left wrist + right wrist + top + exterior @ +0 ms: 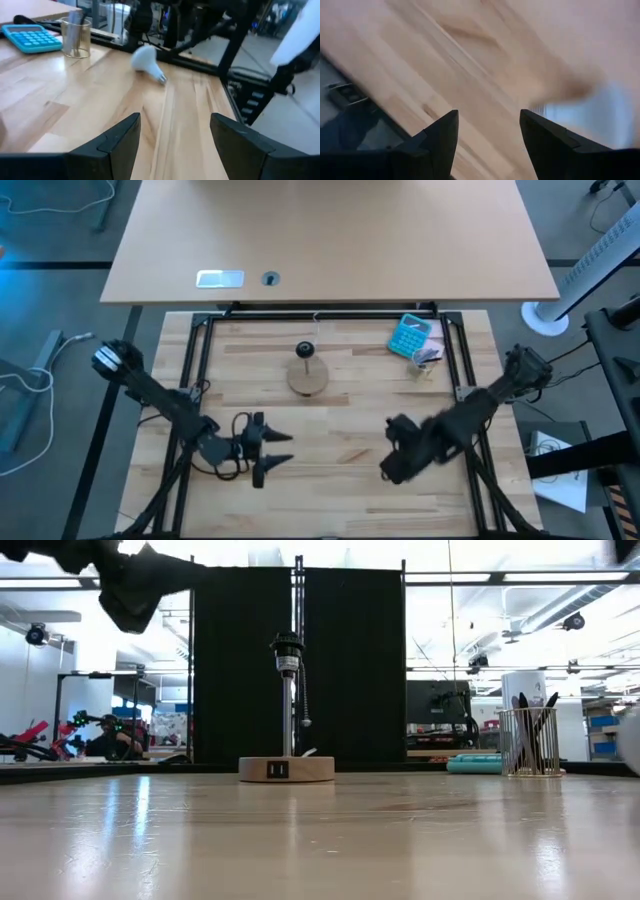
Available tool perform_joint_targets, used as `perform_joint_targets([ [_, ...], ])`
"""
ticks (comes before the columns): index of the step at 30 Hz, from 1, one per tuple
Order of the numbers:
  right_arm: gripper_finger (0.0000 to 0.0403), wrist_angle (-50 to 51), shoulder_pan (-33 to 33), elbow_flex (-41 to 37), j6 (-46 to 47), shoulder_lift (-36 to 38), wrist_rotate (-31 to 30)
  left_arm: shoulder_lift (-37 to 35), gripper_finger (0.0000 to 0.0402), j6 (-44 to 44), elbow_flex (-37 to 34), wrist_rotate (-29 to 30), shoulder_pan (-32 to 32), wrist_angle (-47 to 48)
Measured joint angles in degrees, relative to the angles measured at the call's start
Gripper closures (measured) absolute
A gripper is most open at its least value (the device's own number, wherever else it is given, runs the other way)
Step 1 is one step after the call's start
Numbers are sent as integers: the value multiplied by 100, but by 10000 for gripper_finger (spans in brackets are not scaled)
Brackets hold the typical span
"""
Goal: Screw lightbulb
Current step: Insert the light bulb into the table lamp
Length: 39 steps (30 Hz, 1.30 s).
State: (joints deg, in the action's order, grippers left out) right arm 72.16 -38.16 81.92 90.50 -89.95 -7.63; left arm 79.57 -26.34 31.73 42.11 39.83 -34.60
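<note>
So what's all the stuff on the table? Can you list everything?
Lightbulb: one, white, lying on its side on the wooden table near the right edge.
Lamp stand: one, round wooden base with a black socket on a metal pole, upright at the middle back.
Calculator: one, turquoise, back right.
Pen holder: one, see-through, with dark pens, beside the calculator.
Table: one, light wood, with a black frame.
Left gripper: one, black, front left above the table, open, holding nothing.
Right gripper: one, black, front right above the table, open, holding nothing.
</note>
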Motion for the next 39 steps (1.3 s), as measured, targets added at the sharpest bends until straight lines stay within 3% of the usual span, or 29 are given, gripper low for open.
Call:
perform_joint_targets([
  [4, 197, -13, -307, -198, 1684, -506, 23, 579, 170, 283, 350, -13, 52, -21],
  [6, 197, -12, -319, -284, 1983, -772, 58, 819, 170, 416, 564, -114, 68, -8],
  [12, 195, -16, -60, -379, 1957, -1430, 62, 1342, 170, 438, 1071, -208, 329, -21],
  [16, 173, -36, 255, -444, 1615, -1688, 271, 1540, 170, 196, 1182, 5, 571, -27],
  [22, 124, -89, 706, -875, 1418, -1519, 157, 1775, 170, -333, 1173, 76, 872, -63],
  [26, 113, -616, 922, -1210, 804, -1430, 135, 1906, 170, -434, 1171, 96, 1037, -277],
  [30, 124, -1188, 1008, -1511, 555, -1434, 129, 2039, 170, -469, 1169, 98, 1122, -392],
  [34, 149, -1281, 1021, -1717, 923, -1435, 38, 2125, 170, -580, 1169, 126, 1180, -398],
  [39, 190, -1598, 991, -1917, 1274, -1434, 39, 2132, 170, -636, 1169, 636, 1258, -455],
])
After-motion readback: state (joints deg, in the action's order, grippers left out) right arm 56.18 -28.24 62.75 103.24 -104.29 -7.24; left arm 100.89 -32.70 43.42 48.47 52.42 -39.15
